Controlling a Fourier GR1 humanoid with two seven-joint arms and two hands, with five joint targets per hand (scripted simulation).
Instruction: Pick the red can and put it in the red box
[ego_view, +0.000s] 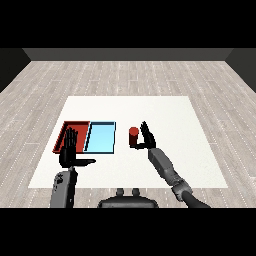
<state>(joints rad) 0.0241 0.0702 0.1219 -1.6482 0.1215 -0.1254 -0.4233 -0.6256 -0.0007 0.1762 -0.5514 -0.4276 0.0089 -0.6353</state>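
Note:
A red can (133, 137) stands upright on the white table (165, 115), just right of the trays. My right hand (147, 136) is beside it on its right, fingers straight and pointing up, thumb reaching toward the can's base; the fingers are not curled round it. The red tray (65, 131) lies at the left, with the light blue tray (101, 138) next to it on the right. My left hand (69, 149) is raised over the red tray's near edge, fingers straight, thumb out to the right, hiding part of that tray.
Both trays sit side by side at the table's left half. The table's near edge (125, 187) runs beneath both forearms. A grey wood floor surrounds the table.

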